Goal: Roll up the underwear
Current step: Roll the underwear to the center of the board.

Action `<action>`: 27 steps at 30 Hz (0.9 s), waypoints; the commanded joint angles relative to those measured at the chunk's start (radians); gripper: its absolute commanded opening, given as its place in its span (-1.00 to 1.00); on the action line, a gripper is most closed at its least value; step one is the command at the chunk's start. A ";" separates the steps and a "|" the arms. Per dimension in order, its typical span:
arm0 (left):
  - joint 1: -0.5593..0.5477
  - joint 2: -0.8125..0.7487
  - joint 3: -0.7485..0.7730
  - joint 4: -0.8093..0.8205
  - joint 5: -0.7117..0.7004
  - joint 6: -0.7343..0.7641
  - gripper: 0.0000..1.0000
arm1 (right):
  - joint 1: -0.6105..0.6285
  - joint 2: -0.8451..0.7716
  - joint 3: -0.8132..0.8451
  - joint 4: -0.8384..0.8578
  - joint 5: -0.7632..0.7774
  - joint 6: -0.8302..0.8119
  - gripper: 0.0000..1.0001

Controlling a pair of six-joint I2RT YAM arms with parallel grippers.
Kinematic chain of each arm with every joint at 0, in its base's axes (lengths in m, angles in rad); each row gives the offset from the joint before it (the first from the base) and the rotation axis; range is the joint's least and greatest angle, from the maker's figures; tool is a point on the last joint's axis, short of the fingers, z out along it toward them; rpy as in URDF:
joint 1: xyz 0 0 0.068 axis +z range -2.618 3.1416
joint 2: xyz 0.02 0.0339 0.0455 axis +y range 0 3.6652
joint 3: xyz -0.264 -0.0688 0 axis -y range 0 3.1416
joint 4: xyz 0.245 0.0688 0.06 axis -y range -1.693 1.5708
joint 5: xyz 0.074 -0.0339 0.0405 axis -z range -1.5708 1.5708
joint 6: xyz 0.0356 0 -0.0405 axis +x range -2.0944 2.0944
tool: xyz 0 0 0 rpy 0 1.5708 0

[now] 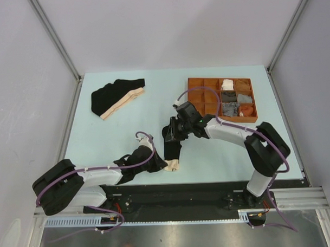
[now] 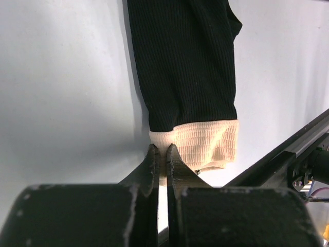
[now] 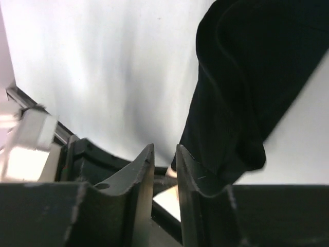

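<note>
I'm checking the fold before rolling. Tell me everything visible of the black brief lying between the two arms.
The black brief is ribbed knit cloth, folded into a narrow strip flat on the table, beige waistband at its near end. The shut left end effector meets the waistband's corner; the right end effector, jaws slightly apart, hovers near the far end, above the cloth.

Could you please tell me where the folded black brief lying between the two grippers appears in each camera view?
Top external: folded black brief lower centre, a narrow strip on the table.
Left wrist: upper centre, ending at its beige waistband just ahead of the left gripper.
Right wrist: right half, dark folds beyond the right gripper.
Shared landmark: the beige waistband, clear in the top and left wrist views only.
</note>
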 commanded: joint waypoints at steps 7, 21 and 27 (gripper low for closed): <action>-0.002 -0.007 0.008 -0.087 -0.021 0.017 -0.99 | -0.026 0.149 0.045 0.035 0.066 -0.053 -0.55; 0.024 -0.100 0.048 -0.198 -0.040 0.044 -1.00 | -0.087 0.129 0.046 0.037 0.042 -0.193 -0.37; 0.235 -0.153 0.080 -0.245 0.240 0.090 -1.00 | -0.060 -0.104 0.048 -0.038 0.080 -0.479 0.14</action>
